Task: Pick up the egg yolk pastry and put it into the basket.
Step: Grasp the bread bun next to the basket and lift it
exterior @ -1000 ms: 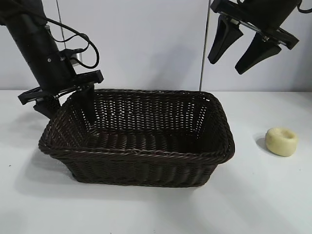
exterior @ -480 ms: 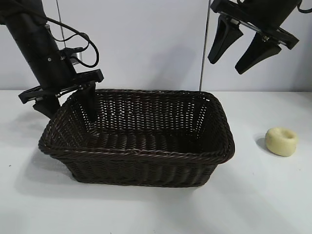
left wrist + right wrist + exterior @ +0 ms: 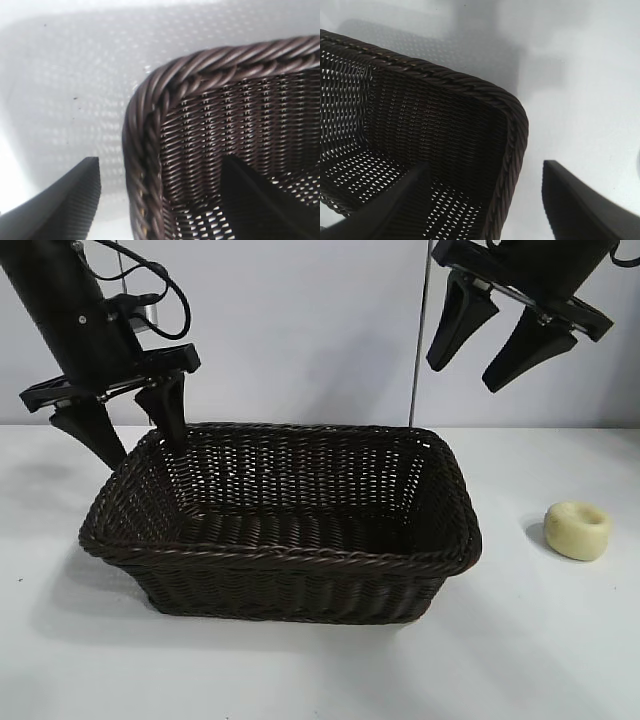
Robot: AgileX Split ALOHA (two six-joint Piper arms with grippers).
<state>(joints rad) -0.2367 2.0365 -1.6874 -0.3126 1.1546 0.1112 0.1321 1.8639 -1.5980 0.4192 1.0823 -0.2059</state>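
Egg yolk pastry [image 3: 577, 530] alone right of basket [image 3: 280, 570]; both grippers' fingers wide, empty.

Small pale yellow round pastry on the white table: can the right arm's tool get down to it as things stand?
Probably yes: the pastry sits alone, apart from the dark woven basket, and the open right tool hangs above.

Backdrop: plain pale grey wall [image 3: 300, 330], a thin vertical pole [image 3: 420, 360] against it. Surface: white matte table [image 3: 300, 670], softly shadowed.
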